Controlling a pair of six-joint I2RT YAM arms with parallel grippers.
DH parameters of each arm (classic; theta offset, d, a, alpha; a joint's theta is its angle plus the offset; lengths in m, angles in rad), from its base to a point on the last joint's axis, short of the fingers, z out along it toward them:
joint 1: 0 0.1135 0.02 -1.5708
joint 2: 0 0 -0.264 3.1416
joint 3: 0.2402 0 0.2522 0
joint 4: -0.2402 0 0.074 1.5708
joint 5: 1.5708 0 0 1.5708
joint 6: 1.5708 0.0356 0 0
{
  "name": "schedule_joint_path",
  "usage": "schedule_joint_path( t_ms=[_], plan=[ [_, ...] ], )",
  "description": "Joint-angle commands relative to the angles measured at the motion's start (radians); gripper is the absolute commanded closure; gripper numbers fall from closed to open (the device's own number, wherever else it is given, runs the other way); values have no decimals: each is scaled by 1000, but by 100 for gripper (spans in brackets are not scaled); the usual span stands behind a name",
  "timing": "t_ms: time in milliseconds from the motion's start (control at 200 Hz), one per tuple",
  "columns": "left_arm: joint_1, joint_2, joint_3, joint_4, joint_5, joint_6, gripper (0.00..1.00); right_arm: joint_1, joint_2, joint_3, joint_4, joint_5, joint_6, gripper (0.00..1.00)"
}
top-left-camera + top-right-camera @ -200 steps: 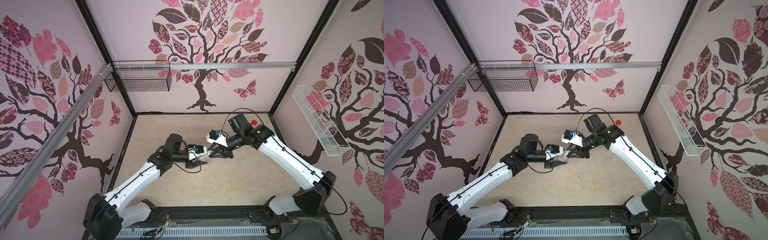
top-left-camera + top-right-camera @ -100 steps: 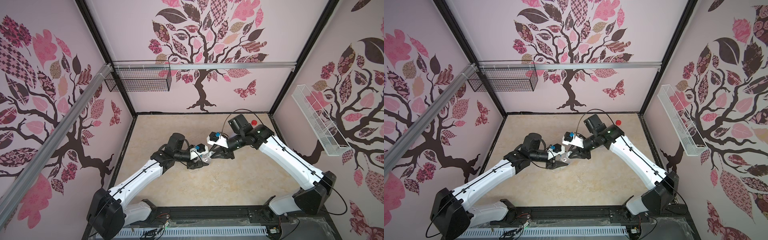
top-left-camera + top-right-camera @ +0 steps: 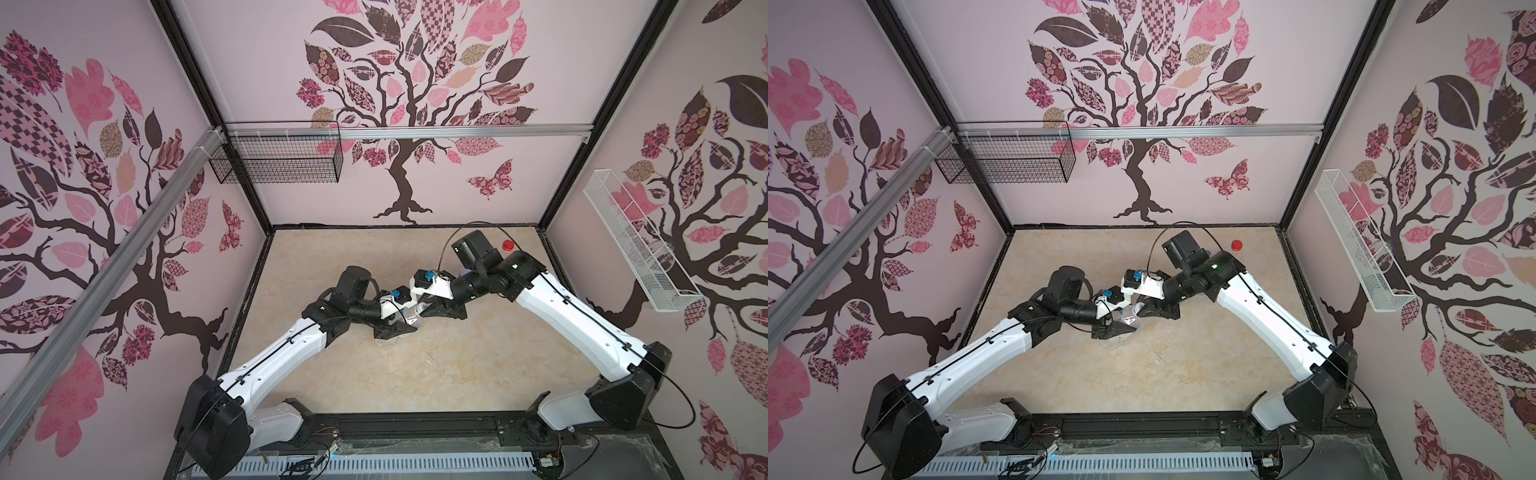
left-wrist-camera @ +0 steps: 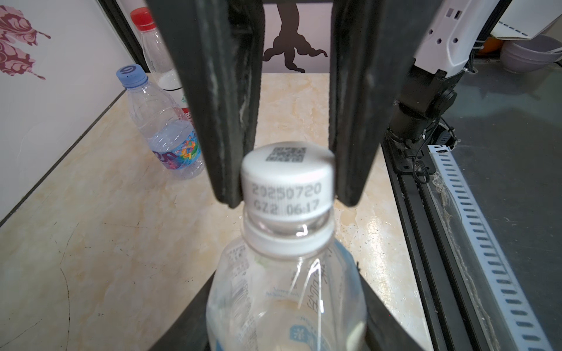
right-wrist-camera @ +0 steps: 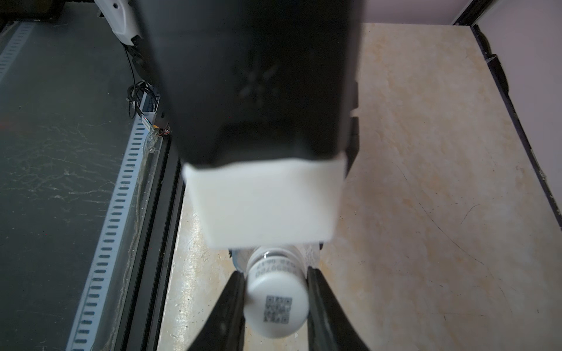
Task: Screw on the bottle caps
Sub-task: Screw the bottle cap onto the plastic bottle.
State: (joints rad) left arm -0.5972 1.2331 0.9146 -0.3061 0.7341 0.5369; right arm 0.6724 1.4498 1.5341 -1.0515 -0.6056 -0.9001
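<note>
A clear bottle (image 4: 286, 288) with a white-blue label is held tilted over the middle of the table, and my left gripper (image 4: 286, 329) is shut on its body. A white cap (image 4: 287, 179) with a dark code mark sits on its neck. My right gripper (image 5: 276, 304) is shut on that white cap (image 5: 275, 299), one finger on each side. In both top views the two grippers meet at the bottle (image 3: 411, 318) (image 3: 1129, 320). A squat bottle (image 4: 170, 133) with a blue cap (image 4: 131, 75) and a bottle with a red cap (image 4: 145, 20) stand at the back.
The red cap (image 3: 507, 245) shows near the back right corner, behind my right arm. A black wire basket (image 3: 276, 162) hangs on the back wall and a white one (image 3: 636, 249) on the right wall. A slotted rail (image 4: 474, 212) runs along the table's front edge.
My left arm has edged slightly toward the right gripper. Both grippers have stayed together at the bottle in the middle of the table.
</note>
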Motion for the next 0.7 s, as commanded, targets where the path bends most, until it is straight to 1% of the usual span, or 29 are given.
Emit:
schedule_joint_path(
  t_ms=[0, 115, 250, 340, 430, 530, 660, 695],
  plan=[
    [7, -5, 34, 59, -70, -59, 65, 19, -38, 11, 4, 6, 63, 73],
    [7, -22, 27, 74, -132, -87, 65, 20, -22, 26, 4, 9, 122, 73],
    [7, -31, 23, 111, -165, -114, 65, 23, -10, 20, 19, 44, 189, 73],
    [6, -34, 21, 133, -200, -123, 66, 28, 2, 20, 38, 101, 268, 73],
    [5, -40, 25, 152, -228, -124, 66, 44, 22, 25, 22, 172, 298, 73],
    [-4, -46, 45, 152, -265, -121, 66, 62, 55, 37, 12, 245, 365, 74],
    [-17, -48, 66, 166, -299, -131, 66, 86, 97, 43, 41, 411, 498, 74],
    [-23, -52, 64, 177, -313, -136, 66, 87, 109, 47, 44, 430, 537, 74]
  ],
)
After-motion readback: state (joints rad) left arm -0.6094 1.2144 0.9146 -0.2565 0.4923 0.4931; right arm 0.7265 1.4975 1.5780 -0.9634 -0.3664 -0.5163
